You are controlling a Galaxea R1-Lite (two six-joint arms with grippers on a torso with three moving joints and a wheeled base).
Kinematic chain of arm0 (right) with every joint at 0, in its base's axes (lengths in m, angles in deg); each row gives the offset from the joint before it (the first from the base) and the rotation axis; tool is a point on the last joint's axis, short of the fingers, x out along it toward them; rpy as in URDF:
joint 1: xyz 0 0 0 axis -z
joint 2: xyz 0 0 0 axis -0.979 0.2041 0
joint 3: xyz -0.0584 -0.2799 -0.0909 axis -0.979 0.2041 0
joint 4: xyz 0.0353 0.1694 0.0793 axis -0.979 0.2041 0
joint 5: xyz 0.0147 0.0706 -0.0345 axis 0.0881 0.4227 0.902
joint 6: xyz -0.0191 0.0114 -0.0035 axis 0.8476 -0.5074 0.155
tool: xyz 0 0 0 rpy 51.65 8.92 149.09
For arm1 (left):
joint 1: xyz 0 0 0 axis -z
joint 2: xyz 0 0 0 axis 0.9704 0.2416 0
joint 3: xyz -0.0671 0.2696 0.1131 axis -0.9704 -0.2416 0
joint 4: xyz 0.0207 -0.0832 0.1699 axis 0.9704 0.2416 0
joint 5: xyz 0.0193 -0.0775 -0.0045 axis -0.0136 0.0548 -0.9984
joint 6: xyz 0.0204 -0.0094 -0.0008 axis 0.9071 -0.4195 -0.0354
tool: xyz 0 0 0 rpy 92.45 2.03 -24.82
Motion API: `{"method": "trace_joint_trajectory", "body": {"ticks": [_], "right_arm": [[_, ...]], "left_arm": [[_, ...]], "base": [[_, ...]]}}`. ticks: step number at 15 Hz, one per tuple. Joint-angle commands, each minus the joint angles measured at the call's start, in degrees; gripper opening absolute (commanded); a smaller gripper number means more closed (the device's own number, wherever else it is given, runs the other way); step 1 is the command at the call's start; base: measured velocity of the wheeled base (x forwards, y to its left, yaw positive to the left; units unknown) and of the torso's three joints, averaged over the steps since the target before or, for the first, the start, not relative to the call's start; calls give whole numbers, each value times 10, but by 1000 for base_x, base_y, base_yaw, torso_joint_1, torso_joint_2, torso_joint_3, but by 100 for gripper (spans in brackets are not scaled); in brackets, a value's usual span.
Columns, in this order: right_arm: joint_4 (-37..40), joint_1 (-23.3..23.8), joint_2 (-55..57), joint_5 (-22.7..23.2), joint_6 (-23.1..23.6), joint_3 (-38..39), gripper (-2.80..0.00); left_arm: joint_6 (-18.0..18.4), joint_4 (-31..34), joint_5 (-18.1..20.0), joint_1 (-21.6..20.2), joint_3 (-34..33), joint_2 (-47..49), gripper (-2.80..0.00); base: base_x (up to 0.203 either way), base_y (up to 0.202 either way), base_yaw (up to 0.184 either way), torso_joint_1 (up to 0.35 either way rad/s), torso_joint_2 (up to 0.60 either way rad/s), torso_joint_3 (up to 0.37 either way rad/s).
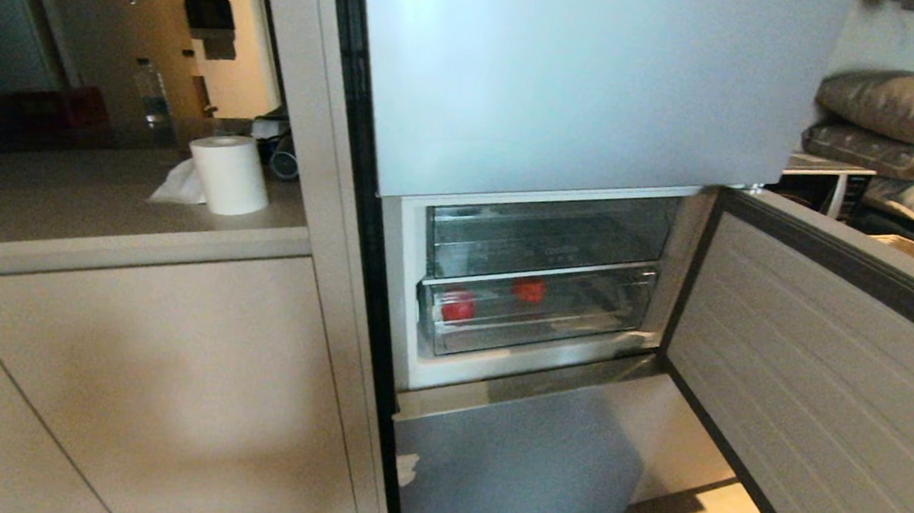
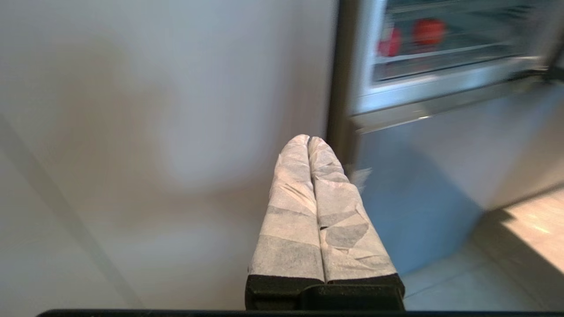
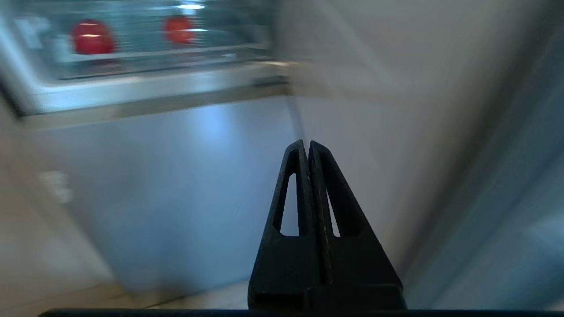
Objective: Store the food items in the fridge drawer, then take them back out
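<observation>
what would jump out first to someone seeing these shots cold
The two red food items stand out at once, lying apart inside the lower clear fridge drawer of the open fridge, one near its left end and one nearer the middle. The open fridge door swings out on the right. On the counter to the left stands a white paper roll. Both grippers hang shut below the compartment, the left gripper paper-wrapped, the right gripper bare black.
</observation>
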Motion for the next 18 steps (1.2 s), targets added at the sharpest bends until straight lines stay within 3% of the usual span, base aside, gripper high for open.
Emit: {"method": "trace_joint_trajectory", "body": {"ticks": [1,9,13,18], "right_arm": [[0,0,1,0,1,0,-280],[1,0,1,3,7,0,-280],[1,0,1,4,11,0,-280],[0,0,1,4,11,0,-280]], "left_arm": [[1,0,0,0,-1,1,-280],[0,0,0,0,-1,1,-280],[0,0,0,0,-1,1,-280],[0,0,-1,0,-1,1,-280]], "base": [[-2,-11,176,0,5,2],[0,-7,155,3,2,2],[0,0,0,0,0,0],[0,0,0,-144,314,157]]}}
